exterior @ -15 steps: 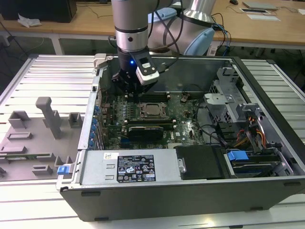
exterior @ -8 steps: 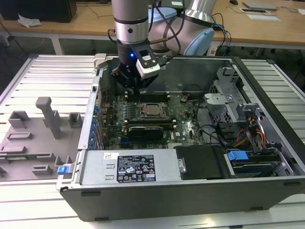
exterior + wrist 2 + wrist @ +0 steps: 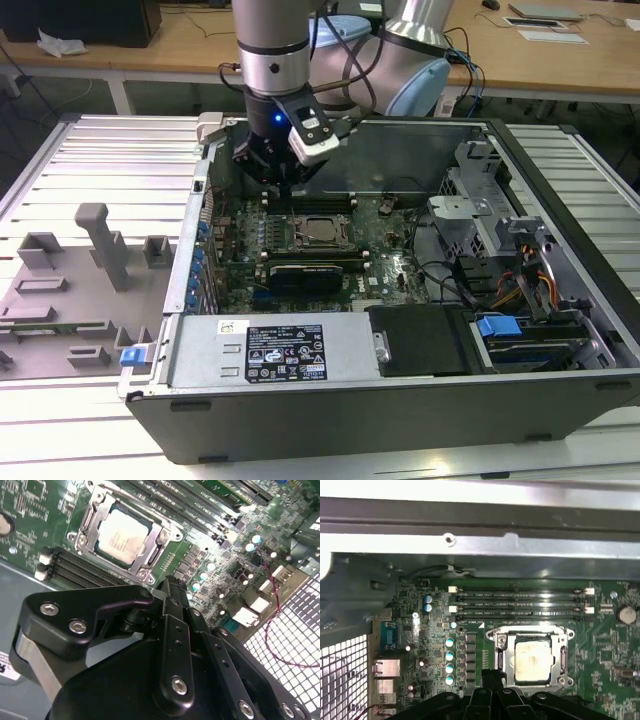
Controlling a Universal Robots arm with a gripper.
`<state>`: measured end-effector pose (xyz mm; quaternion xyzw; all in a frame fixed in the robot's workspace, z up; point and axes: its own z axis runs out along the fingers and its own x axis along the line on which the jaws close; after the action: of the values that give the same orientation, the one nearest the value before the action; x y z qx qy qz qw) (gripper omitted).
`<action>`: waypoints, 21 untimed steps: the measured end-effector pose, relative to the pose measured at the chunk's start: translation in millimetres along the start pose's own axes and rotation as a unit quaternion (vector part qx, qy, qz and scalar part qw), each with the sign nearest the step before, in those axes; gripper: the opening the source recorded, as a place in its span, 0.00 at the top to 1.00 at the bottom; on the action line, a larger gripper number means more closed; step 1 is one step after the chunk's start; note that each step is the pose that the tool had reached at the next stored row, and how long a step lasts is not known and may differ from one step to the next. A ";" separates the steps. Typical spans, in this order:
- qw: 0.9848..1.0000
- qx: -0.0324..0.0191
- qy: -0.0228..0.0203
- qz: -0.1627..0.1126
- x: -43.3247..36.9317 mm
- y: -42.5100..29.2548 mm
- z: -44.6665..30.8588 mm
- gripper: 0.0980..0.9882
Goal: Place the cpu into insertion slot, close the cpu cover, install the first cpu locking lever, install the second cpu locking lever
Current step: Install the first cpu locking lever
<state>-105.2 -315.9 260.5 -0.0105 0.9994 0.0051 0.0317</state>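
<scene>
The cpu [image 3: 322, 233] lies flat in the insertion slot [image 3: 301, 241] on the green motherboard inside the open computer case. Both wrist views show its pale metal top [image 3: 123, 536] [image 3: 532, 660] through the window of the cpu cover [image 3: 150, 556] [image 3: 530, 632], which lies down around it. My gripper [image 3: 284, 192] hangs just above the board, a little behind the socket and toward the exterior view's left. Its black fingers [image 3: 170, 587] [image 3: 490, 677] are together with nothing between them, their tips just short of the socket's edge.
Memory slots [image 3: 520, 604] run beside the socket, toward the case wall [image 3: 480, 545]. A long black card [image 3: 312, 271] lies in front of the socket. Drive cages and cables [image 3: 500, 270] fill the exterior view's right. Grey fixtures [image 3: 100, 245] stand outside the case on the left.
</scene>
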 end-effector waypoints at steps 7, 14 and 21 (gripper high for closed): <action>1.000 -0.016 -0.005 -0.011 8.1 0.9 0.4 0.99; 0.999 -0.036 -0.015 -0.013 15.2 2.0 0.1 0.99; 0.997 -0.067 -0.022 -0.016 17.6 3.1 0.0 0.99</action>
<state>-122.8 -313.2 259.4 -0.0287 0.9956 0.0722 0.0532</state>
